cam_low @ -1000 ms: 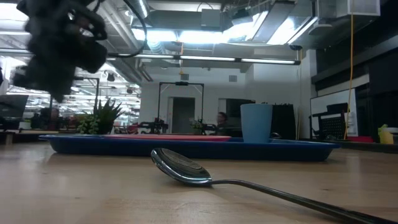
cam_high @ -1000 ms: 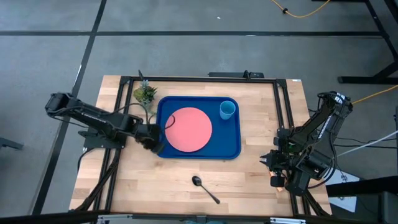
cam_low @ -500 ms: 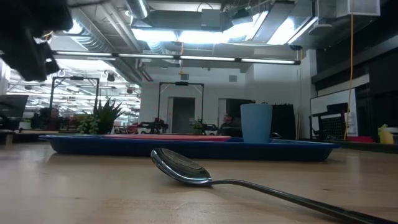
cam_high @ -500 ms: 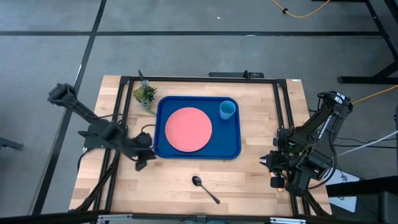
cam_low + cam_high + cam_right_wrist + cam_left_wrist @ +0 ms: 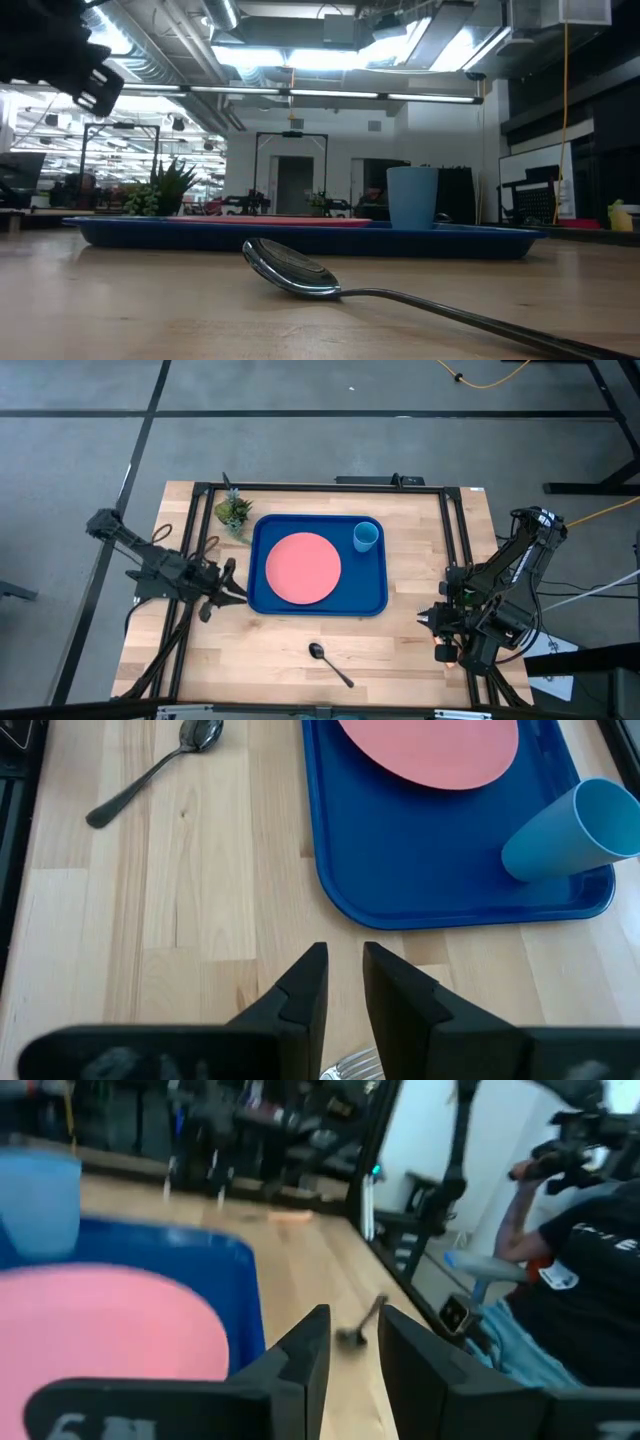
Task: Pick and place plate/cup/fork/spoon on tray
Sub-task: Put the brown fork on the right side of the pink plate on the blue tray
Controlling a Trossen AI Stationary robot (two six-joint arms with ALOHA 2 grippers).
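The salmon-pink plate lies flat in the deep-blue tray. The light-blue cup stands upright in the tray's far right corner. The dark spoon lies on the table in front of the tray, bowl toward the left. The fork's tan handle lies on the table under my right arm, and its tines show in the right wrist view. My left gripper is partly open and empty just left of the tray. My right gripper is partly open above the fork, at the table's right.
A small potted plant stands at the tray's far left corner. Black frame rails run along the table's left, right and far sides. A person sits beyond the table's front edge. Bare wood lies around the spoon.
My left gripper has drawn back from the plate's left edge over the tray rim toward the table's left edge, and now hangs beside the tray. The plate stays flat in the tray. My right arm has kept still.
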